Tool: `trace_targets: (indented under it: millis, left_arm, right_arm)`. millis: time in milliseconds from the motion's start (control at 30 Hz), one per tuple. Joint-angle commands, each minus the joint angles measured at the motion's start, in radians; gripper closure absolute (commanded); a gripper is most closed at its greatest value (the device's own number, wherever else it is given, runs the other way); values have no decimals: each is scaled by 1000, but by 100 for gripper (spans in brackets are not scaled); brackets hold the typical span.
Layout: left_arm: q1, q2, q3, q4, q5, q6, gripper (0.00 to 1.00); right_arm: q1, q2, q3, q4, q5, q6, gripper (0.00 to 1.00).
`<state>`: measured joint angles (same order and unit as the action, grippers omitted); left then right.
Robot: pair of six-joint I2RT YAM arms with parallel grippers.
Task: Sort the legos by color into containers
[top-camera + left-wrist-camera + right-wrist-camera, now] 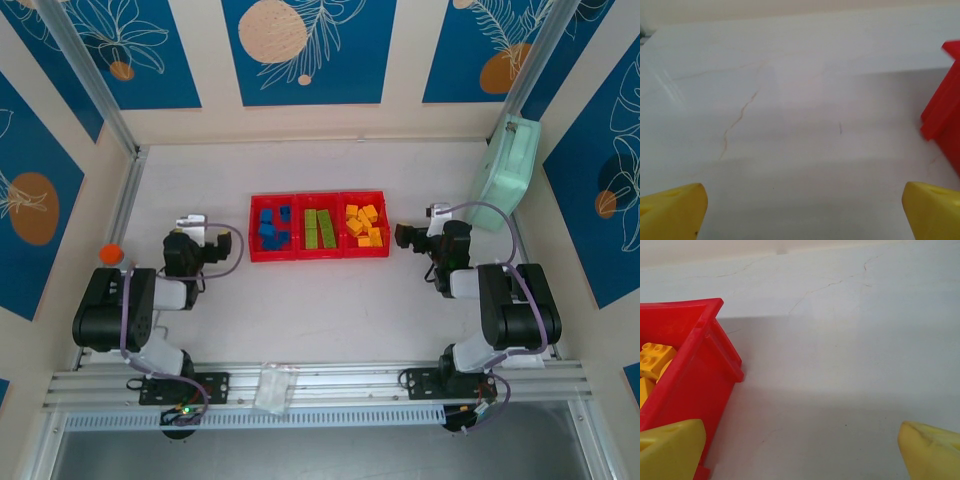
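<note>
Red tray [318, 257] of three joined bins sits mid-table, long side running left-right, between the two arms. Bright red plastic with thin walls and a lip along the rim.

- **Left bin:** blue bricks [273, 228], several small chunky ones in a loose pile.
- **Middle bin:** lime green bricks [318, 228], long ones lying side by side, lengthwise front to back.
- **Right bin:** yellow-orange bricks [364, 225], a handful of small ones jumbled together.

No stray bricks seen on the white table [330, 310].

Left gripper [226, 246] is just left of the tray, apart from it, pointing toward the back of the table. In its wrist view the left gripper [802, 215] has yellow fingertips [671, 210] spread wide with bare table between them. The tray's red corner [944, 112] shows at the right edge.

Right gripper [404, 238] is just right of the tray, facing the back of the table. In its wrist view the right gripper [800, 452] also has fingertips [932, 450] wide apart, nothing held. The tray end wall [697, 375] is close at left, and one yellow studded brick [655, 359] is visible inside.

Mint-green case [507, 172] leans at the far right wall. Orange cap [110, 252] sits at the left edge, near the left arm.
</note>
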<state>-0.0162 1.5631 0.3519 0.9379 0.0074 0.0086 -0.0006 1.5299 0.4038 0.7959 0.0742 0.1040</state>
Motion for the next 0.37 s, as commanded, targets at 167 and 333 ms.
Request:
trace_targets:
  millis: [167, 333]
  left_arm:
    - [-6, 4, 13, 25, 42, 16, 1]
    - [-6, 3, 13, 24, 43, 16, 1]
  right_arm:
    - [-5, -4, 23, -3, -19, -7, 1]
    - [4, -8, 14, 8, -2, -13, 1]
